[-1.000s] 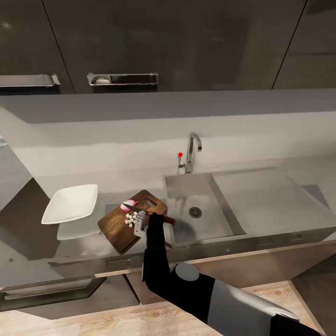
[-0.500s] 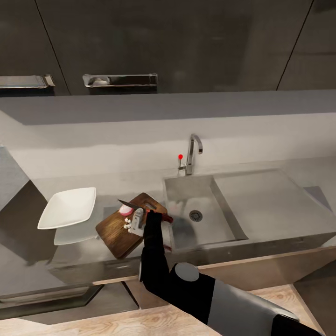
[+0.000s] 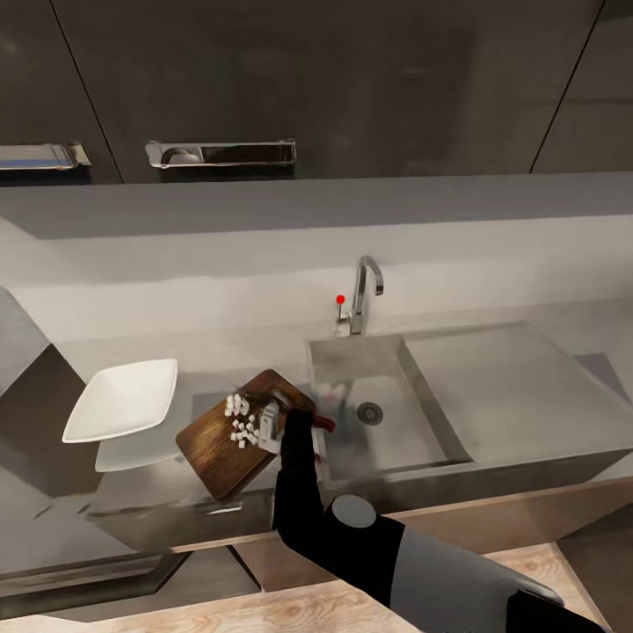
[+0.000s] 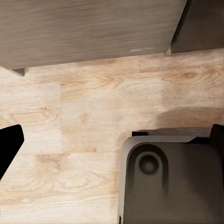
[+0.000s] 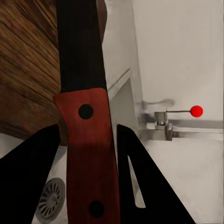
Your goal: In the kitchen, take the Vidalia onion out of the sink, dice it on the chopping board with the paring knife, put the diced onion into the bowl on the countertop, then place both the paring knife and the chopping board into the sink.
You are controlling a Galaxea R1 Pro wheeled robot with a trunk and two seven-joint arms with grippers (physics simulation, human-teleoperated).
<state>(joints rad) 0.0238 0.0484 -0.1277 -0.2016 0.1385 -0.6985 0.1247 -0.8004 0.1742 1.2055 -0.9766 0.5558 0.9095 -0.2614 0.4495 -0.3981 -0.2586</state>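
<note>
Gripping the paring knife [image 3: 309, 420] by its red handle, the right gripper [image 3: 271, 425] is down over the chopping board [image 3: 237, 431] in the head view, its black arm rising from the lower right. White onion dice [image 3: 239, 420] lie scattered on the near-middle of the dark board, just beside the gripper. The board sits askew on the grey countertop [image 3: 519, 387], one corner close to the sink [image 3: 387, 413] rim. Left of the board stands the white bowl [image 3: 121, 400], apart from it, with nothing in it that I can make out. The tap [image 3: 365, 294] with its red-tipped lever stands behind the basin, and the round drain shows at the bottom.

From the left wrist, I see light wood-plank floor [image 4: 84, 121], a cabinet front above it, and part of the robot's dark base [image 4: 172, 182]. Two black fingers [image 4: 9, 147] of the left gripper poke in at the side edges, wide apart; that gripper is open.

From the right wrist, the two black fingers [image 5: 32, 177] clamp either side of the knife's red riveted handle [image 5: 91, 158], with the dark blade [image 5: 79, 44] running out over the board's grain [image 5: 28, 65]. The drain [image 5: 49, 200] and the red-tipped lever [image 5: 196, 111] show beyond.
</note>
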